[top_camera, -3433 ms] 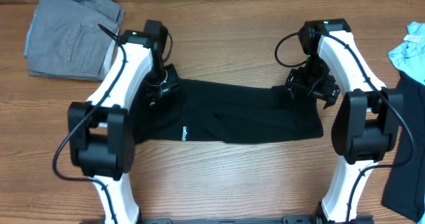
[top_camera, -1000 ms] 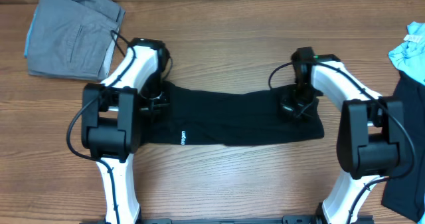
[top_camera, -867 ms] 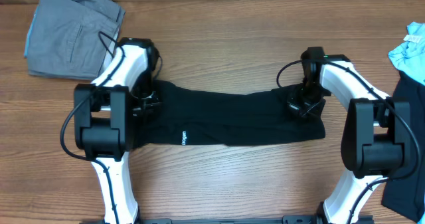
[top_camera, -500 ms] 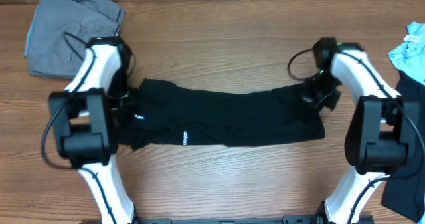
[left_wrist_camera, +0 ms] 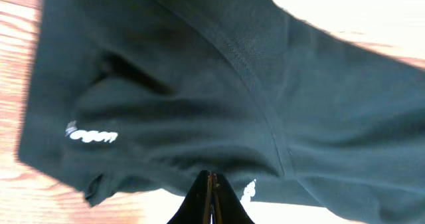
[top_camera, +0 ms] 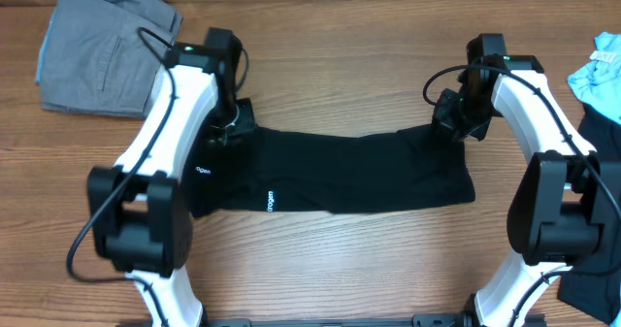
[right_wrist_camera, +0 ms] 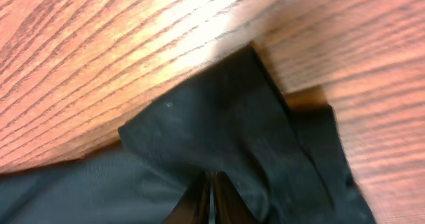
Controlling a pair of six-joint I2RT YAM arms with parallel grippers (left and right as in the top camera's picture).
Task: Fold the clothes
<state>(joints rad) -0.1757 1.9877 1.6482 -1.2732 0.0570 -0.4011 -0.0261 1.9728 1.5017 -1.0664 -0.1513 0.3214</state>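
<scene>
1. Seen from overhead, the light was bright and even, and shadows on the tabletop [top_camera: 320, 259] were soft and short.
2. In the left wrist view, glare bleached the upper right white, while the black shirt [left_wrist_camera: 199, 104] stayed dark yet fairly sharp.
3. The right wrist view looked blurred, with pale glare on the wood at the top.

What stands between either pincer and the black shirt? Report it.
Nothing visible does. The left pincer and the right pincer are each shut, empty, above the black shirt, at its far corners; the grey garment lies well apart.
</scene>
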